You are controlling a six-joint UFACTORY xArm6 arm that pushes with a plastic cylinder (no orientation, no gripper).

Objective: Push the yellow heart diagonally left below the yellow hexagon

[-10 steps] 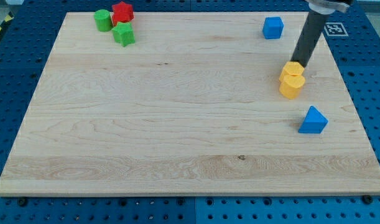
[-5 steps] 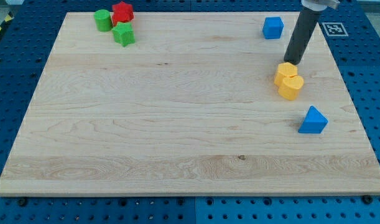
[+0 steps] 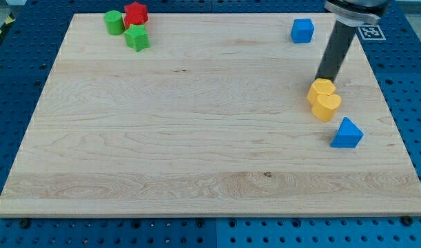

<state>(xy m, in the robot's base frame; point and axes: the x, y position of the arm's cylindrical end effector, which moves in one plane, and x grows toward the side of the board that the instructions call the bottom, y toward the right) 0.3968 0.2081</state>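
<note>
The yellow hexagon (image 3: 321,88) lies at the board's right side. The yellow heart (image 3: 326,106) lies against its lower right edge, touching it. My tip (image 3: 325,78) stands at the hexagon's upper edge, touching or nearly touching it, with the dark rod rising up and to the right out of the view's top. The heart is on the far side of the hexagon from my tip.
A blue triangular block (image 3: 346,133) lies just below and right of the heart. A blue cube (image 3: 302,30) is near the top right. A red star (image 3: 136,12), a green cylinder (image 3: 114,22) and a green block (image 3: 137,38) cluster at the top left.
My tip has moved down and slightly right. The yellow hexagon and heart have shifted down and right, closer to the blue triangular block, and the heart now sits more to the hexagon's right.
</note>
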